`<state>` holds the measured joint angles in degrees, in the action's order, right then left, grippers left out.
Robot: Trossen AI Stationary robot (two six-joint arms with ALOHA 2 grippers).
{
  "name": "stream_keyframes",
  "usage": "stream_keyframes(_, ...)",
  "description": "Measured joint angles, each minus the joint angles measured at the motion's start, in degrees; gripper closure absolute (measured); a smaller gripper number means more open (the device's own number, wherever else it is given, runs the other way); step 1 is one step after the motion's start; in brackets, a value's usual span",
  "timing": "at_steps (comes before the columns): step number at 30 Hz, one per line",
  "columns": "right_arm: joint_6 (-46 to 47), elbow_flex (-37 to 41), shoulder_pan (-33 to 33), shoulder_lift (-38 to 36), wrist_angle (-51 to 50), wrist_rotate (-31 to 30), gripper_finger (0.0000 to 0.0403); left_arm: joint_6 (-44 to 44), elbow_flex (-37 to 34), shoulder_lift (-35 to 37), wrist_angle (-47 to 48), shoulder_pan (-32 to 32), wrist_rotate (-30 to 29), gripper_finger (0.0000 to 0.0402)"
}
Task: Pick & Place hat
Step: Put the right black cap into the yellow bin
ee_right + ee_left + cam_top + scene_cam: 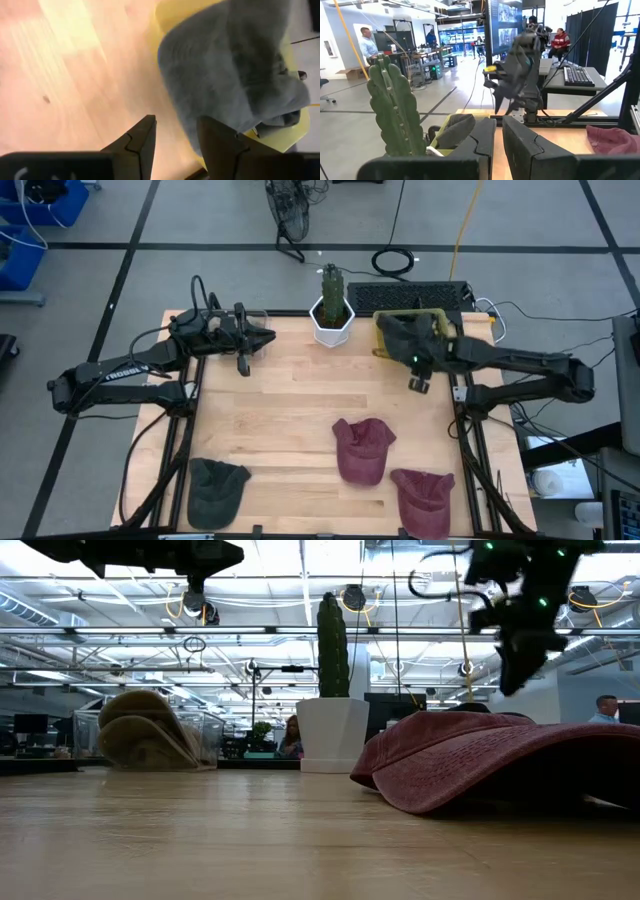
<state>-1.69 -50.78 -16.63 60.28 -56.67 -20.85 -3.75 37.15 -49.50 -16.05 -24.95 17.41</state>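
Observation:
A dark grey hat [235,65] lies in a yellow bin [382,340] at the table's far right, filling most of it. My right gripper [175,132] hangs open just beside the bin's near side, slanting down over the bare wood [419,384], with nothing between its fingers. Two maroon hats [361,450] [424,498] lie flat on the table at the near right. A dark green hat [216,486] lies at the near left. My left gripper [262,340] waits shut and level above the far left, holding nothing.
A cactus in a white pot [332,310] stands at the far edge between the two arms. A keyboard [410,295] lies behind the bin, off the table. The middle of the wooden table [280,410] is bare. People show in the room beyond.

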Motion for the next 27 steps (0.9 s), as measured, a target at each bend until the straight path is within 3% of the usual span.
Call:
stream_keyframes(5, -1.1, 7.8, 3.8, -2.1, 5.3, -5.6, 0.0273, -0.2, 0.0, 0.0, -0.1, 0.0, 0.0, 0.0355)
stream_keyframes(9, -0.6, 7.1, 6.5, -2.4, 6.0, -10.6, 0.0275, -0.7, 0.0, 0.0, -0.5, 0.0, 0.0, 0.0355)
stream_keyframes(15, -1.7, 7.1, 8.5, -2.2, 6.1, -10.7, 0.0274, -0.6, 0.0, 0.0, -0.4, 0.0, 0.0, 0.0355)
stream_keyframes(21, -2.6, 7.1, 8.0, 0.1, 6.1, -11.3, 0.0271, -0.3, 0.0, 0.0, -0.4, 0.0, 0.0, 0.0355)
stream_keyframes(27, -5.0, 7.2, 6.9, 4.6, 6.3, -17.2, 0.0271, -0.4, 0.0, 0.0, -0.4, 0.0, 0.0, 0.0355)
